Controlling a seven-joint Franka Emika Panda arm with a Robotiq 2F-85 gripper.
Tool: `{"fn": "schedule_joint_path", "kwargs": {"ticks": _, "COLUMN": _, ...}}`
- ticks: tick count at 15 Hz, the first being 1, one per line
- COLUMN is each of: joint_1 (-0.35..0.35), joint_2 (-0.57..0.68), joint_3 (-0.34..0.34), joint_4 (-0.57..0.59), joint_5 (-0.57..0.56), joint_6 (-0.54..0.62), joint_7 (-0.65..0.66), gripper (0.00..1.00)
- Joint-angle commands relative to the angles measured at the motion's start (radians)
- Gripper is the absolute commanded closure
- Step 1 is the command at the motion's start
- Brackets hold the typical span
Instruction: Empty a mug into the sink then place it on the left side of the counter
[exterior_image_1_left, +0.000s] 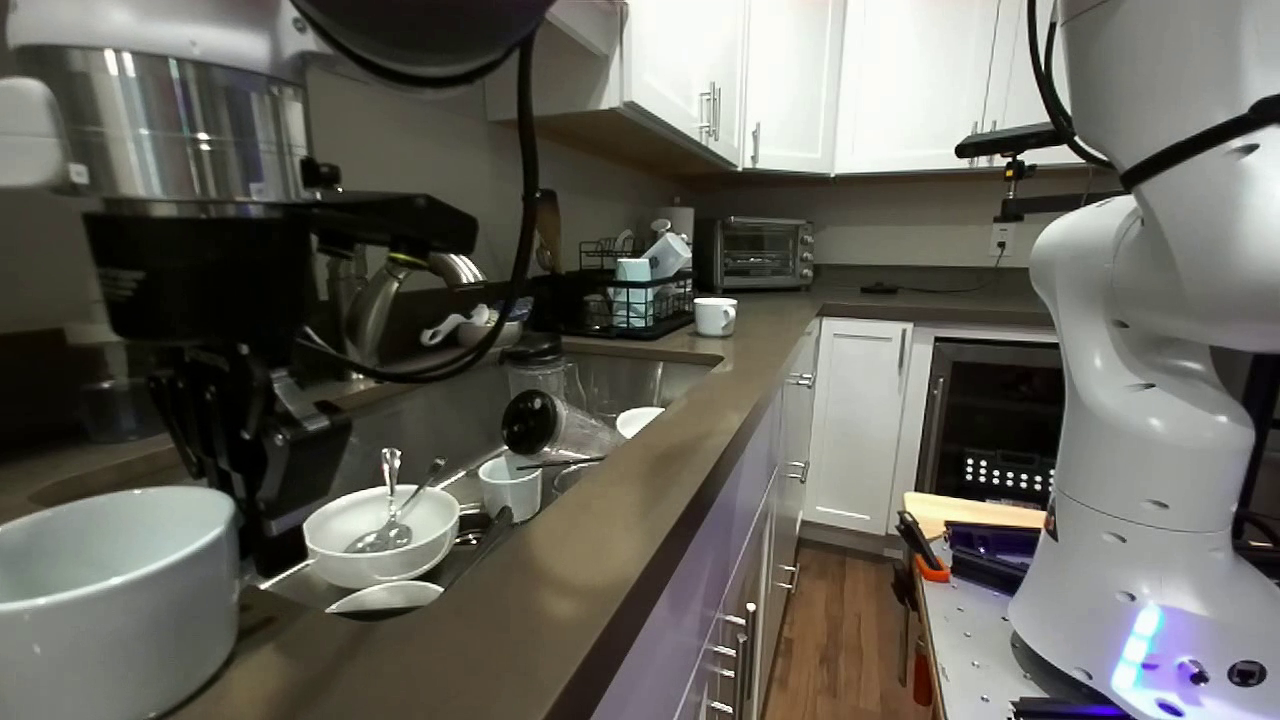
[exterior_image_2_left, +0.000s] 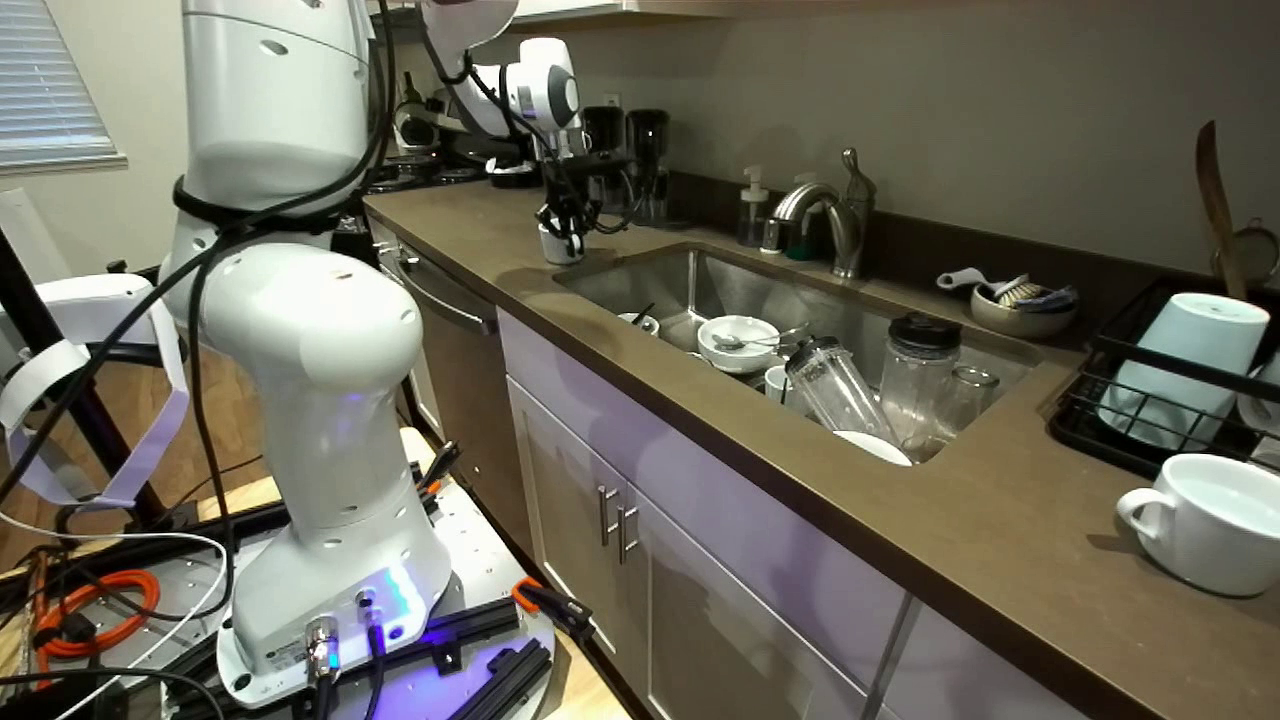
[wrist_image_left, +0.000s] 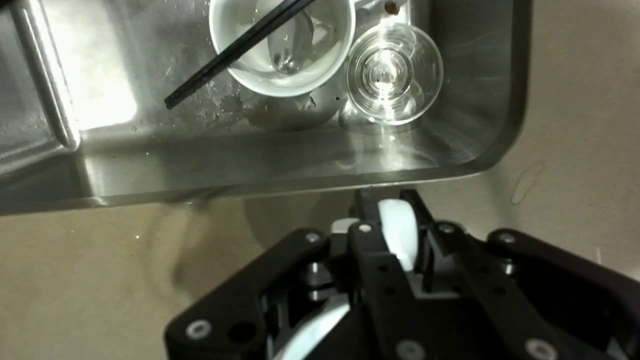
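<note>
The white mug (exterior_image_1_left: 110, 610) is upright at the end of the grey-brown counter (exterior_image_1_left: 600, 530), beside the sink (exterior_image_2_left: 655, 285). From these angles I cannot tell whether its base touches the counter. My gripper (wrist_image_left: 389, 195) is shut on its handle (wrist_image_left: 400, 232), the white loop showing between the black fingers in the wrist view. Part of the mug's body (wrist_image_left: 317, 330) shows behind the linkage there. An exterior view has the mug (exterior_image_2_left: 556, 245) small, below the gripper (exterior_image_2_left: 572, 240). The inside bottom of the mug is hidden.
The sink holds a white bowl (exterior_image_2_left: 738, 345) with spoons, a lying clear jar (exterior_image_2_left: 840, 385), a glass (wrist_image_left: 395, 75) and other dishes. A faucet (exterior_image_2_left: 845, 225) rises behind it. Another white mug (exterior_image_2_left: 1215, 525) stands by the black dish rack (exterior_image_2_left: 1085, 440).
</note>
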Motion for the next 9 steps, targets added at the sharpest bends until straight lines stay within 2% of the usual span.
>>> {"fn": "schedule_joint_path", "kwargs": {"ticks": 1, "joint_1": 0.02, "joint_2": 0.053, "joint_3": 0.001, "joint_4": 0.066, "joint_5": -0.009, "joint_6": -0.012, "joint_7": 0.019, "gripper": 0.96}}
{"fn": "schedule_joint_path", "kwargs": {"ticks": 9, "joint_1": 0.053, "joint_2": 0.1, "joint_3": -0.009, "joint_4": 0.139, "joint_5": -0.039, "joint_6": -0.061, "joint_7": 0.042, "gripper": 0.96}}
